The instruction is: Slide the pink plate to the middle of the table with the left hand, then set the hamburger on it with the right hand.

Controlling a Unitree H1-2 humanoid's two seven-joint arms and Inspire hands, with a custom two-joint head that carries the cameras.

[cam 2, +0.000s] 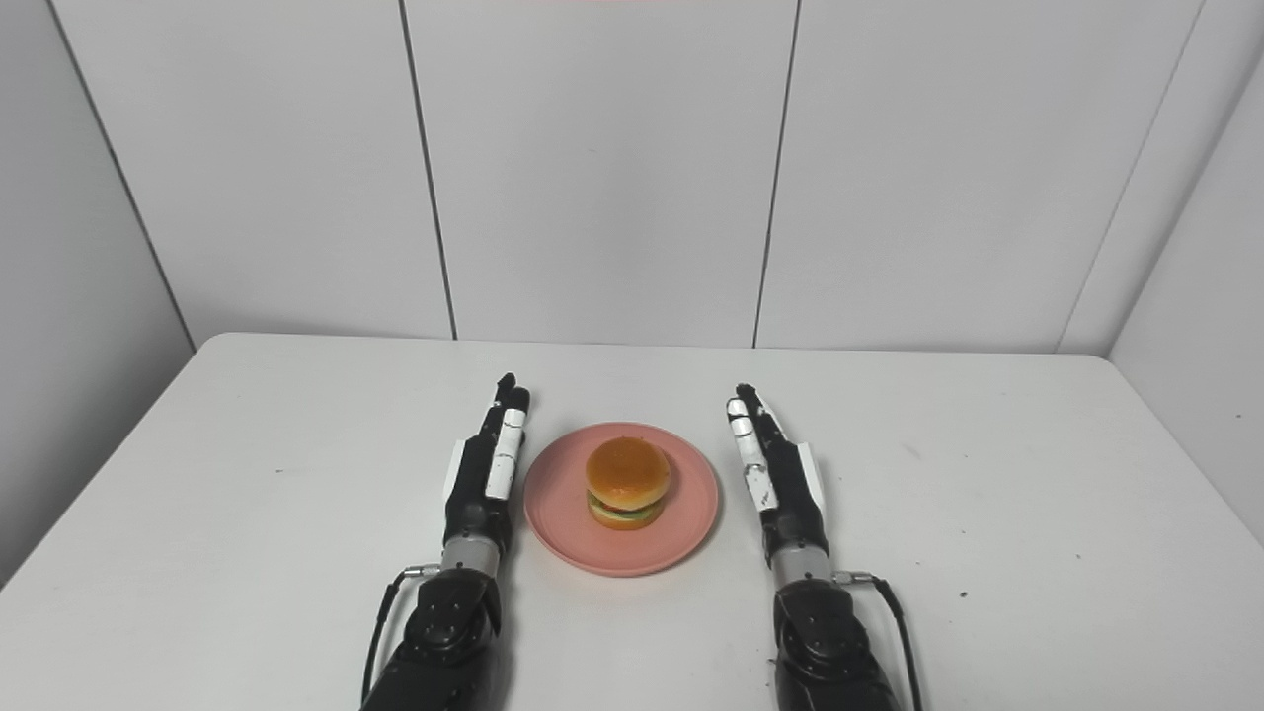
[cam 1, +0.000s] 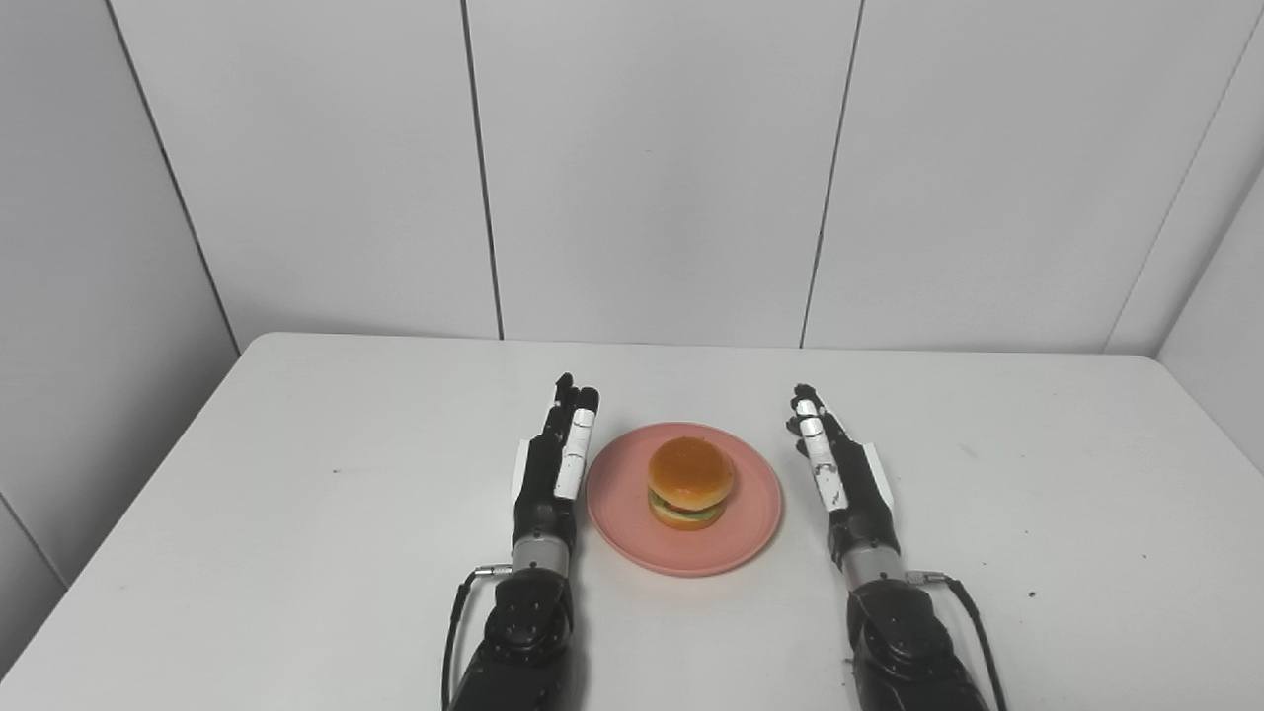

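Observation:
A pink plate point(cam 1: 743, 521) lies in the middle of the white table, and a hamburger point(cam 1: 690, 482) with an orange bun stands upright on its centre. My left hand point(cam 1: 555, 464) rests just left of the plate's rim, fingers straight and pointing away from me, holding nothing. On the other side, my right hand point(cam 1: 837, 466) lies a short gap from the plate, also flat with its fingers stretched out and empty. Neither hand touches the hamburger.
The white table point(cam 1: 296, 513) has rounded far corners and meets grey panelled walls behind and at both sides. A few small dark specks point(cam 1: 1032, 595) mark its right part.

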